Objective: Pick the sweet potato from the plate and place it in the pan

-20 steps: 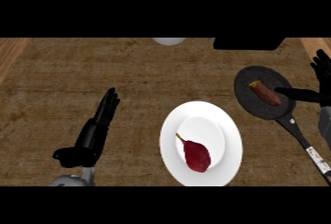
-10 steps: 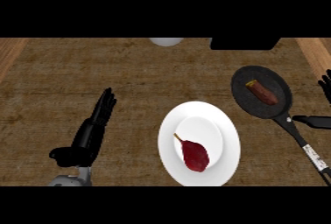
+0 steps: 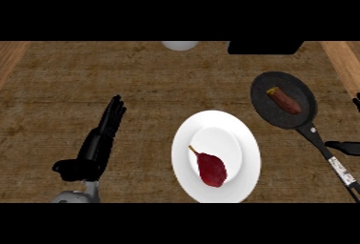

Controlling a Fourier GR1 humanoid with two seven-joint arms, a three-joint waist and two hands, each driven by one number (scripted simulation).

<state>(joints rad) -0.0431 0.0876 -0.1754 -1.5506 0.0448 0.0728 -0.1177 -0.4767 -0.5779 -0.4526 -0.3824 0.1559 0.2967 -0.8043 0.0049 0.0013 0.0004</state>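
A brown sweet potato (image 3: pixel 285 101) lies inside the black pan (image 3: pixel 268 110) at the right of the counter, with nothing touching it. The pan's handle (image 3: pixel 332 159) runs toward the lower right. The white plate (image 3: pixel 232 131) sits in the lower middle and holds a dark red, stemmed root (image 3: pixel 211 169). My right hand (image 3: pixel 345 147) shows only at the right edge, a thumb and fingertips spread apart, open and holding nothing, beside the pan's handle. My left hand (image 3: pixel 98 143) rests open at the left, fingers straight, well away from the plate.
A pale round object (image 3: pixel 180 45) and a black object (image 3: pixel 265 46) sit at the counter's far edge. Lighter wooden strips border the counter at the far left (image 3: pixel 10 59) and the far right (image 3: pixel 346 59).
My right hand has drawn back to the right, away from the pan, leaving the sweet potato lying in it. The left hand, plate and red root have not moved.
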